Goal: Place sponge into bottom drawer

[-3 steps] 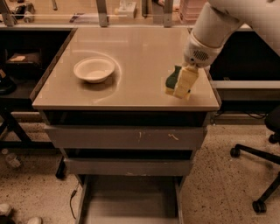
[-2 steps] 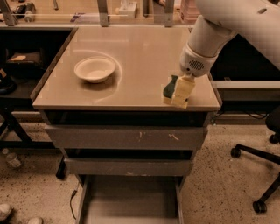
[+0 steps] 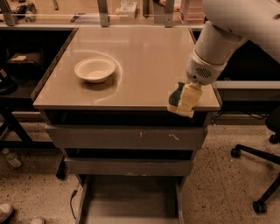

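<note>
The gripper [image 3: 183, 104] hangs at the front right corner of the table [image 3: 144, 52], its cream jaws pointing down and closed on the sponge [image 3: 176, 96]. The sponge's dark green face shows on the side toward the bowl, and it sits right at the table's front edge, partly past it. The white arm [image 3: 221, 41] rises up and to the right from the gripper and out of view.

The tabletop is a glossy beige slab that stretches away behind and to the left of the gripper. A white bowl [image 3: 95, 69] stands on it well off to the left and a little farther back.

Directly below the gripper is the grey scratched-front drawer [image 3: 124, 138], with the middle drawer [image 3: 127, 167] under it, both pushed in. Lower still and to the left, the bottom drawer [image 3: 131, 203] is pulled out, showing its flat grey floor.

Speckled flooring [image 3: 216, 188] surrounds the cabinet. The wheeled base of a chair [image 3: 258, 175] stands on it down to the right. Dark shelving [image 3: 17, 65] fills the far left, and a cluttered bench [image 3: 127, 11] runs along behind the table.
</note>
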Motion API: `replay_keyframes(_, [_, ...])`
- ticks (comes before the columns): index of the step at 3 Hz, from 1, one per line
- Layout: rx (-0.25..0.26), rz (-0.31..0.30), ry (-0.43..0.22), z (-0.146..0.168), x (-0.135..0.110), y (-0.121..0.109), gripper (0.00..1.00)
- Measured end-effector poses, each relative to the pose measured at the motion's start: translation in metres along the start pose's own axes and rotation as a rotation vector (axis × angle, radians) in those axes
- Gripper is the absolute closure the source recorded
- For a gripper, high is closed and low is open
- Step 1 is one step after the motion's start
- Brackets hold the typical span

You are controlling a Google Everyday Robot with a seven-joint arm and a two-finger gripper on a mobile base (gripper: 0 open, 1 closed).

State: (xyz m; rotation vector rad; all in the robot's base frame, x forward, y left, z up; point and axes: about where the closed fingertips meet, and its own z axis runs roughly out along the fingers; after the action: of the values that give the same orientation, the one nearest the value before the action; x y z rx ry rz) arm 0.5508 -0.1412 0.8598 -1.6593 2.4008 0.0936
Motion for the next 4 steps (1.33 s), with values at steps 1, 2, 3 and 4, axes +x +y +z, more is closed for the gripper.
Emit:
replay_keyframes(1, [-0.026, 0.093, 0.036, 0.004, 0.029, 0.049, 1.0])
replay_keyframes(2, [-0.122, 0.176, 0.064, 0.034, 0.063, 0.102, 1.0])
replay_keyframes(3, [-0.122, 0.176, 0.063, 0.033, 0.062, 0.102, 1.0])
replay_keyframes(4, [-0.142, 0.189, 0.061, 0.041, 0.067, 0.11, 1.0])
